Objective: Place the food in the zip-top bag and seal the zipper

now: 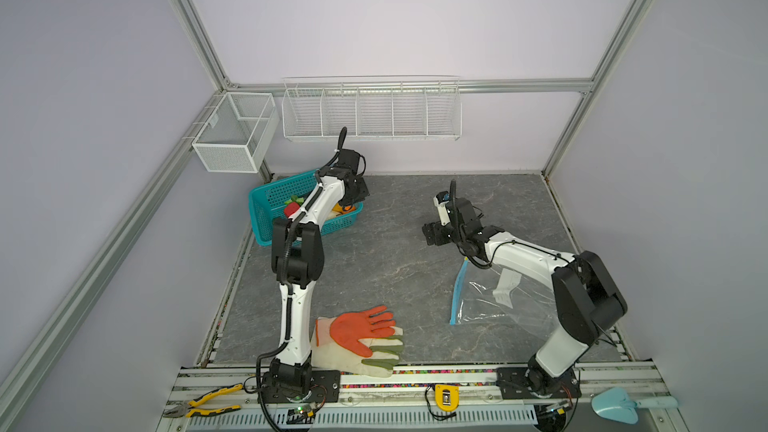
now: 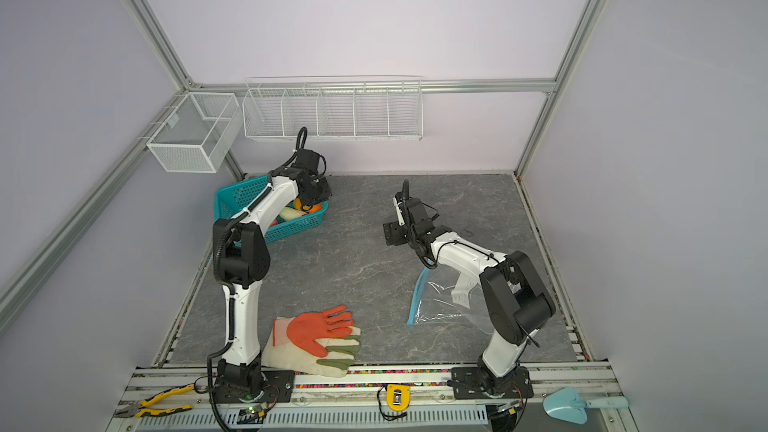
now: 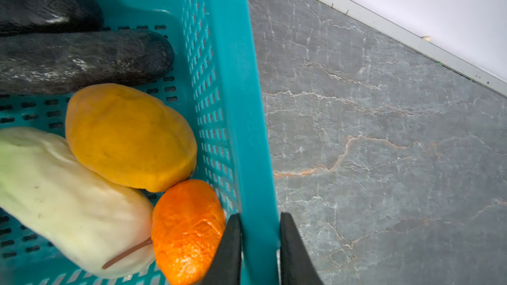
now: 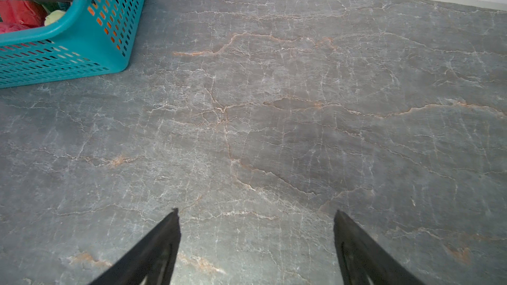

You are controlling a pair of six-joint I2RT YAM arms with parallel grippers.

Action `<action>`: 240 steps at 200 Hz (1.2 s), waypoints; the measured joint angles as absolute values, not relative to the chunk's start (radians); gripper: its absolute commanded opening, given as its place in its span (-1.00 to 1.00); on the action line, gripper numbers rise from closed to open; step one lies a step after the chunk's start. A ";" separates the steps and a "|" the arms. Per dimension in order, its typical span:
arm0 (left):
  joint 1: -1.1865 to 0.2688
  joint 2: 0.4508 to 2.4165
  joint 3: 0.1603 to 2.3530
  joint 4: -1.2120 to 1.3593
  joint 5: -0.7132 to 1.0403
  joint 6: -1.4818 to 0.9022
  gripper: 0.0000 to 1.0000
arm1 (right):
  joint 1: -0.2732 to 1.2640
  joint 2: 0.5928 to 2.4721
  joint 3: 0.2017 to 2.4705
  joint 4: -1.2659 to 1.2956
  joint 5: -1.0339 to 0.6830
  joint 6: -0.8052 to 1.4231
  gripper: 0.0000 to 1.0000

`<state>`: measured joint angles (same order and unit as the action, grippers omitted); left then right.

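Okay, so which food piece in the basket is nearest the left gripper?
The bright orange one, right beside the left gripper inside the basket; the yellow piece, white piece and dark pieces lie farther.

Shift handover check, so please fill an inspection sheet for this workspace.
Surface: grey veined table.
Job's things: food in teal basket; zip-top bag lying flat under right arm, no food inside; zipper along its inward edge.
Clutter: work gloves by left arm's base.
Grippers: left gripper jaws pinch basket wall; right gripper open above table.
Cables: black cable along each arm.
Surroundings: wire racks on walls; pliers, tape measure, scoop on front rail.
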<state>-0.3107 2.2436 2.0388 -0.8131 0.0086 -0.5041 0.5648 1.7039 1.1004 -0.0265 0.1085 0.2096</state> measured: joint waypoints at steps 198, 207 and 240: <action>-0.463 2.231 2.030 -0.840 0.075 -0.492 -0.74 | 0.565 1.704 1.113 -0.028 0.119 0.210 0.77; -0.471 2.226 2.022 -0.837 0.079 -0.491 -0.74 | 0.565 1.704 1.113 -0.029 0.119 0.211 0.77; -0.498 2.222 2.015 -0.836 0.088 -0.485 -0.72 | 0.565 1.704 1.113 -0.029 0.119 0.218 0.77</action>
<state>-0.4976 2.2215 2.0151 -0.8356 0.0883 -0.4847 0.5648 1.7039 1.1133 -0.0292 0.1188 0.2180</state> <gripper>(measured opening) 0.182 0.885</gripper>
